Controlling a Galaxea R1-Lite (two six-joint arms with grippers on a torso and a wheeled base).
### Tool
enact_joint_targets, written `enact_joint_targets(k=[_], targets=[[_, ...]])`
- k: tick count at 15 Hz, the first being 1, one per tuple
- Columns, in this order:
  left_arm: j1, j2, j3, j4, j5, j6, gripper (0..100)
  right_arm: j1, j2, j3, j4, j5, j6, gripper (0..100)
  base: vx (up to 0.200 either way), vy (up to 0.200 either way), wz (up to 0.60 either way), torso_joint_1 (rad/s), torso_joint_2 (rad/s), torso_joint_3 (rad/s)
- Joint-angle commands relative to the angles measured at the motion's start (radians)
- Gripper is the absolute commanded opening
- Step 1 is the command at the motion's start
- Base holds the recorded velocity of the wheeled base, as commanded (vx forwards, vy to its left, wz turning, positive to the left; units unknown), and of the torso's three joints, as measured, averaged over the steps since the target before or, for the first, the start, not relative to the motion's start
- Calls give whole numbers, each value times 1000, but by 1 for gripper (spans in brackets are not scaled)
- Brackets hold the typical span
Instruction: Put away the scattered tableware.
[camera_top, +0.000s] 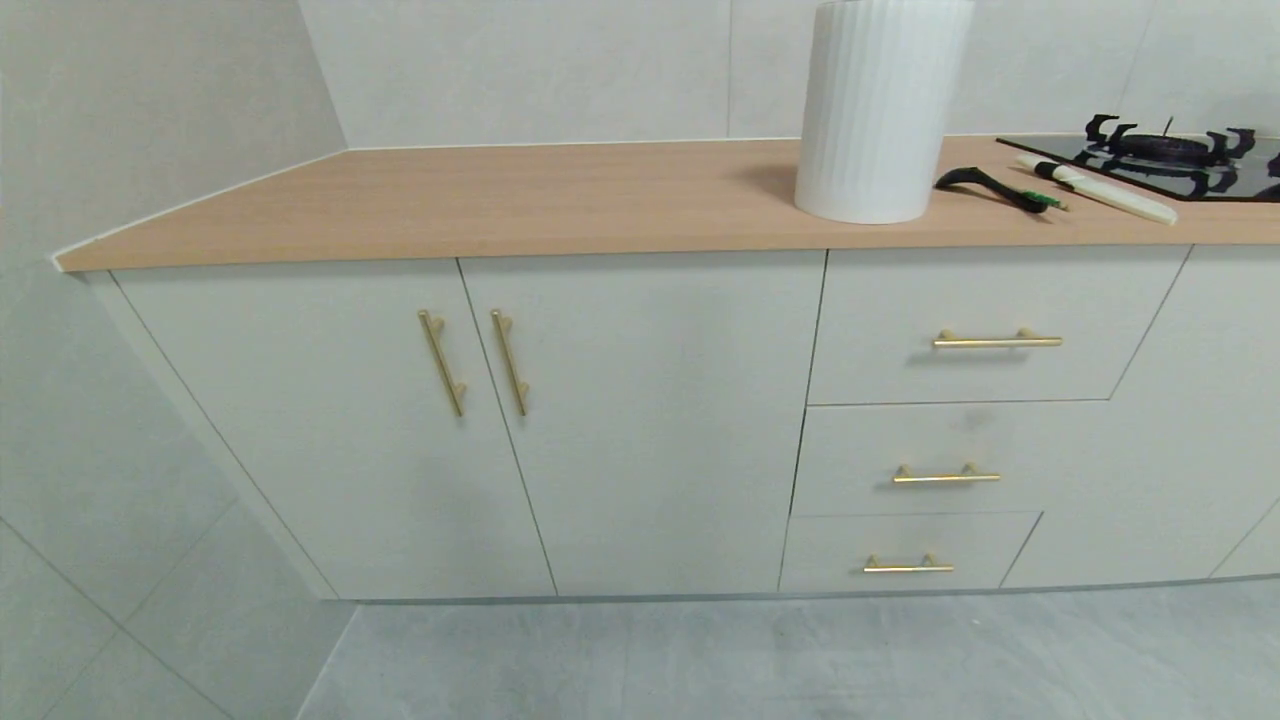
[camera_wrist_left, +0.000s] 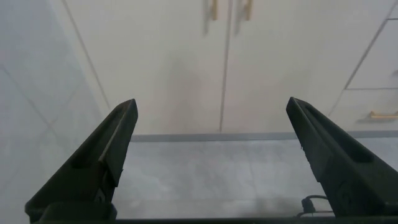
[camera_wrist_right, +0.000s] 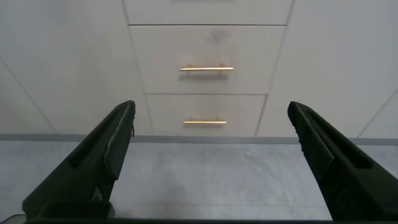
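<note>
**Station status: both grippers empty, tableware on the worktop**

Left gripper (camera_wrist_left: 210, 107): I read its jaws as spread wide apart with nothing between them; it sits low, facing the foot of the double doors (camera_wrist_left: 186, 62); beyond the fingertips I see grey floor (camera_wrist_left: 211, 174) and the lower ends of the two brass door handles (camera_wrist_left: 212, 9).

Right gripper (camera_wrist_right: 210, 107): jaws likewise wide apart and empty; it sits low in front of the drawer stack (camera_wrist_right: 208, 50), with the middle drawer handle (camera_wrist_right: 206, 68) and the bottom drawer handle (camera_wrist_right: 205, 122) straight ahead, both well apart from the fingertips.

Head view, cabinet front: the doors occupy the left portion; the three stacked drawers stand to their right, every front closed.

Worktop (camera_top: 500, 200): wood-coloured; it runs from the tiled wall (camera_top: 150, 120) on the left across to the hob (camera_top: 1170, 160) at the far right.

Task items: a black utensil (camera_top: 990, 188) with a green tip lies flat on the worktop, just to the right of the white ribbed container (camera_top: 880, 100); a cream utensil (camera_top: 1100, 190) lies just beyond it, along the hob's near edge; I cannot tell whether the two touch. The container stands upright on the worktop, above the top drawer.
</note>
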Motion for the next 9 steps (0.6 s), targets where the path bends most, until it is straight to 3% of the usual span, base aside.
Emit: enact_joint_targets(k=[1, 3, 9], targets=[[0, 1, 0, 0, 0, 0, 100, 1, 2, 0, 0, 0, -1, 100, 0, -200, 0, 2, 2, 2], [0, 1, 0, 0, 0, 0, 100, 1, 2, 0, 0, 0, -1, 100, 0, -200, 0, 5, 0, 2], [0, 1, 0, 0, 0, 0, 100, 1, 2, 0, 0, 0, -1, 100, 0, 0, 0, 0, 0, 0]])
